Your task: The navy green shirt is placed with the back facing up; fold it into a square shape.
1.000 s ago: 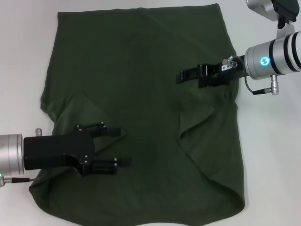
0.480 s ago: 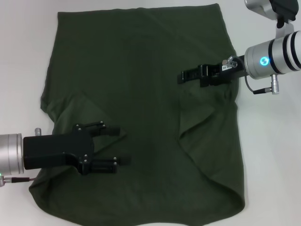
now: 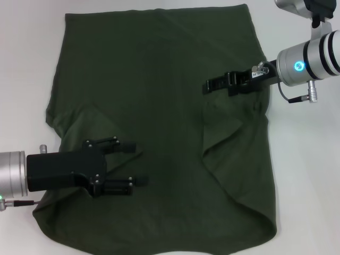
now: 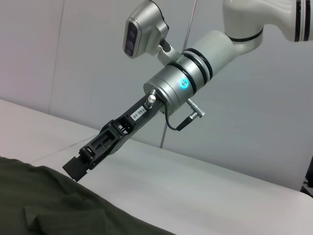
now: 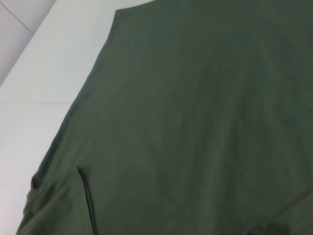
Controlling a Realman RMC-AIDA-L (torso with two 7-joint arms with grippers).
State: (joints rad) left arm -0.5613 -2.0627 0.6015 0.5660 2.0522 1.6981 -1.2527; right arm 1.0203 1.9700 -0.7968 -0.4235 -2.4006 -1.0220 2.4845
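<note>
Across the middle of the head view, the navy green shirt (image 3: 159, 122) lies spread flat on the white table (image 3: 308, 175), plain back up, filling most of the frame from the upper edge down to the lower edge. Both sleeves are already turned inward, one flap at the lower left and one at the centre right. At the lower left, the left gripper (image 3: 137, 164) hovers over the folded left sleeve with its fingers spread and nothing between them. At the upper right, the right gripper (image 3: 208, 86) reaches in over the right sleeve fold; its fingers are open and pinch no cloth, though the left wrist view shows its tip (image 4: 74, 169) at or just above the fabric. The cloth looks light, limp and soft, so it will likely sag and wrinkle when lifted rather than hold shape. A sensible hold is probably at the hem corners or at the doubled fold edges, taken with both grippers together.
</note>
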